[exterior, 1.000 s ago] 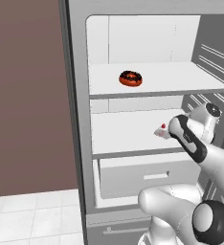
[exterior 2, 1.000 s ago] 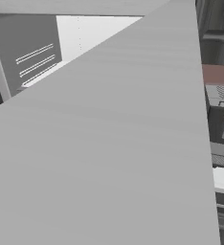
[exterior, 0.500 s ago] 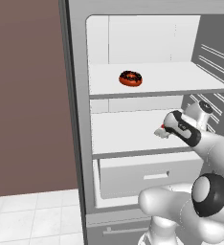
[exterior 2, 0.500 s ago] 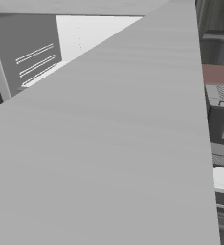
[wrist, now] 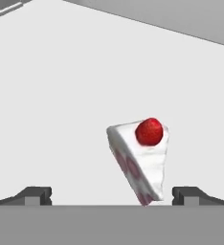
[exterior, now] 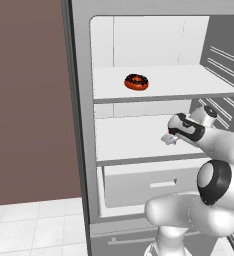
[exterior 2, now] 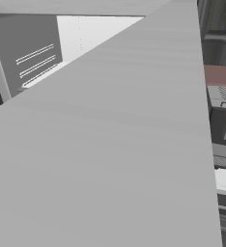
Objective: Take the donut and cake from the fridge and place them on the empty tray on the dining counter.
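My two small dark gripper (wrist: 111, 195) fingertips stand spread wide with nothing between them yet; just ahead of them, and nearer the right tip than the left, sits the tiny white wedge-shaped cake slice with a red berry on top (wrist: 140, 160); it rests on the white middle shelf (exterior: 131, 140) of the tall silver-grey fridge (exterior: 81, 125), near that shelf's right end; above the cake, on the upper shelf, lies the small ring donut with dark chocolate icing and reddish-orange sides (exterior: 136, 82), well apart from my hand and untouched; I judge the risks lie in the closing; the cake sits off-centre, so the right finger could meet it first and push it sideways or tip it; the wedge looks soft and tapered, so a squeeze on its slanting sides may let it slip out forward, deeper along the shelf.
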Motion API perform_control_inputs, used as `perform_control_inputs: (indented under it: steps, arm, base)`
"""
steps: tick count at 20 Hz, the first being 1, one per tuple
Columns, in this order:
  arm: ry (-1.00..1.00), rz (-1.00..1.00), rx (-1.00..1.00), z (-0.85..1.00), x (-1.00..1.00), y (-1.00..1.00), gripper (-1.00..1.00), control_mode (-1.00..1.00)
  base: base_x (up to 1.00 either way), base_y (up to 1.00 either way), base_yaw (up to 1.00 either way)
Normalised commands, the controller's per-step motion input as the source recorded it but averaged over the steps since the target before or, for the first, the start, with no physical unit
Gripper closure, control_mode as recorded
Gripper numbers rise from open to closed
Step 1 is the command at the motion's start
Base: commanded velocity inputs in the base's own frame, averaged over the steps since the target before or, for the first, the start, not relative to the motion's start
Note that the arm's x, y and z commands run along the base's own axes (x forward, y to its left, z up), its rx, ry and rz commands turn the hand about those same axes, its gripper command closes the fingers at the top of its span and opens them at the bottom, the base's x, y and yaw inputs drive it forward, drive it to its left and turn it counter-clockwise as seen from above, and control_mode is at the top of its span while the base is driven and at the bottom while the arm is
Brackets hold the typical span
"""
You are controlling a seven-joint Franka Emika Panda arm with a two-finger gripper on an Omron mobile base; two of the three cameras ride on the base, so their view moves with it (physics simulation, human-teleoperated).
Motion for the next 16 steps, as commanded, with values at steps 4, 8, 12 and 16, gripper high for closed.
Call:
perform_control_inputs:
  steps: [4, 8, 12, 16]
  arm:
    - [0.00, 0.06, 0.00, -0.24, 0.27, -0.09, -1.00, -1.00]
    - [0.00, 0.05, 0.00, -0.21, 0.25, -0.04, -1.00, -1.00]
    - [0.01, 0.03, 0.00, -0.25, 0.25, 0.00, -1.00, -1.00]
    - [0.04, 0.00, 0.00, -0.24, 0.29, 0.00, -1.00, -1.00]
  base:
    - [0.00, 0.00, 0.00]
    - [0.00, 0.00, 0.00]
    - [0.00, 0.00, 0.00]
    - [0.00, 0.00, 0.00]
